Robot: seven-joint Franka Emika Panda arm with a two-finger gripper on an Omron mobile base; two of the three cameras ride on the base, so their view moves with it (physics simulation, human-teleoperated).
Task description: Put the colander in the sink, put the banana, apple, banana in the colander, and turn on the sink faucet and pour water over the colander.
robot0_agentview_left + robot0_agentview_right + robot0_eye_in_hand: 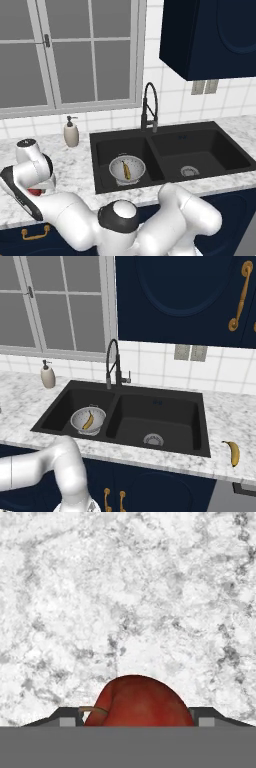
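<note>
I'm working in a home kitchen: a black double sink (165,406) with a gooseneck faucet (115,363) set in a marble counter (225,406), navy cabinets (185,296) with brass handles, white tiled wall, a window (70,55), a soap bottle (71,132).

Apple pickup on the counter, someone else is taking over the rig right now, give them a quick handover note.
Claw: down at the apple on the marble counter left of the sink, a finger on each side of it; grip not confirmed.
Colander: in the sink's left basin, one banana inside.
Second banana: on the counter right of the sink.
Faucet: no water visible.
Done: colander placed, first banana in.
Left: apple and second banana into the colander, then turn on the faucet and run water over the colander.
</note>
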